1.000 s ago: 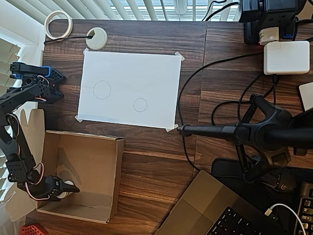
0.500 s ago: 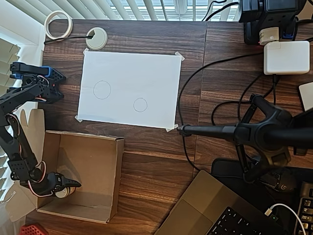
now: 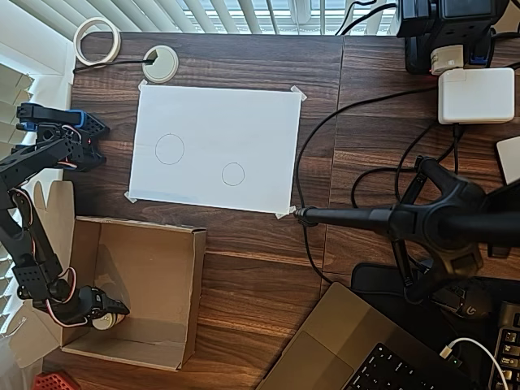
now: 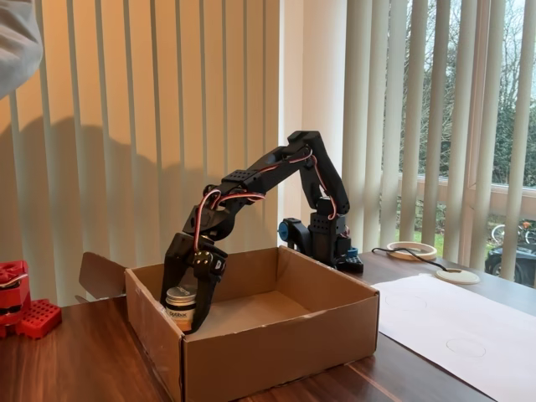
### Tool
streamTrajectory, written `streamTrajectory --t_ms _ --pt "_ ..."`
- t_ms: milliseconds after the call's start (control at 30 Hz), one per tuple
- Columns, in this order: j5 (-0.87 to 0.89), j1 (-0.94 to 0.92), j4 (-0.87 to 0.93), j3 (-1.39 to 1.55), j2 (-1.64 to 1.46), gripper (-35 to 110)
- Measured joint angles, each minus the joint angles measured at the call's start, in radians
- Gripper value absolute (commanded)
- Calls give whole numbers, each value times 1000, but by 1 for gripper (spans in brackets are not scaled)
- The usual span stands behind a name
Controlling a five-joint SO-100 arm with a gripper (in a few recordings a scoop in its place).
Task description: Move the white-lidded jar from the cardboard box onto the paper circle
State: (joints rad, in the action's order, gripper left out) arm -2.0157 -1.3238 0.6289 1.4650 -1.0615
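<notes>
The white-lidded jar (image 3: 105, 322) (image 4: 179, 299) stands inside the cardboard box (image 3: 154, 268) (image 4: 285, 339), near its left wall in the overhead view. My gripper (image 3: 107, 314) (image 4: 186, 303) reaches down into the box, its black fingers on either side of the jar and closed against it. The arm partly covers the jar from above. The paper circle (image 3: 233, 174) (image 4: 466, 344) is a small pencil outline on the white sheet (image 3: 244, 122), well away from the box, with nothing on it.
A larger drawn circle (image 3: 170, 149) lies on the same sheet. A tape ring (image 3: 97, 41) and a white disc (image 3: 160, 62) sit at the table's far edge. Cables, a microphone stand (image 3: 390, 219), a laptop (image 3: 341, 349) and a charger (image 3: 475, 95) crowd the right side.
The gripper has stayed in place inside the box and its fingers have drawn in around the jar, which now lies between them instead of beside the tips.
</notes>
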Motion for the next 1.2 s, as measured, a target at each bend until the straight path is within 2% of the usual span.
streamTrajectory --t_ms 333,700,1000,1200 --pt "63 69 2 49 -94 6" --pt "146 210 2 83 -391 5" --pt "190 499 2 147 -554 5" --pt "196 726 -61 244 -600 4"
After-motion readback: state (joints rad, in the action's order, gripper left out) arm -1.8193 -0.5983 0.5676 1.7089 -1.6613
